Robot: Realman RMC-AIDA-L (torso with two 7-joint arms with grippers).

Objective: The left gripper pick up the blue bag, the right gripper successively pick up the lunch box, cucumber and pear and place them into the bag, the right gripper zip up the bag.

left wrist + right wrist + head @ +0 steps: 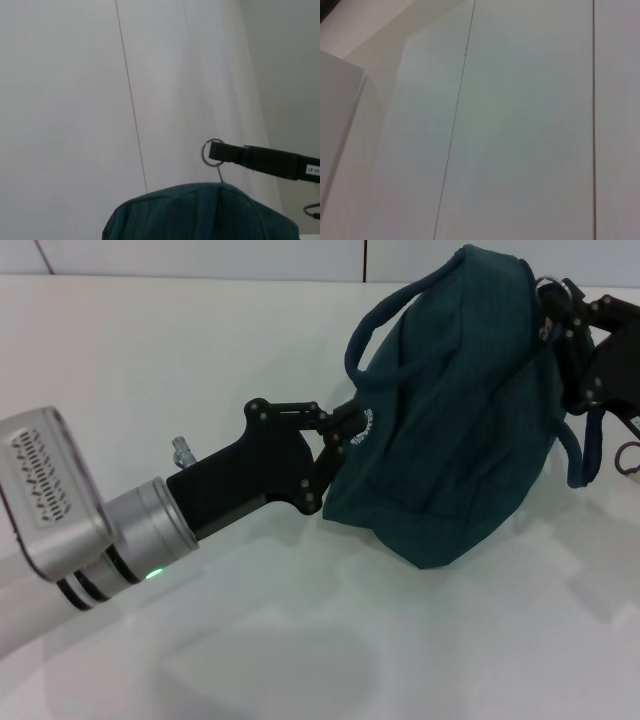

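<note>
The blue bag stands lifted and bulging at centre right, its white logo facing my left arm. My left gripper is shut on the bag's side fabric by the logo. At the bag's upper far corner, my right gripper is against the zip end. In the left wrist view the bag's top shows its zip ring pull, with the right gripper shut on it. The lunch box, cucumber and pear are out of view.
A white table lies under and around the bag. One bag handle hangs down on the right side, next to a thin cable loop. The right wrist view holds only white panels.
</note>
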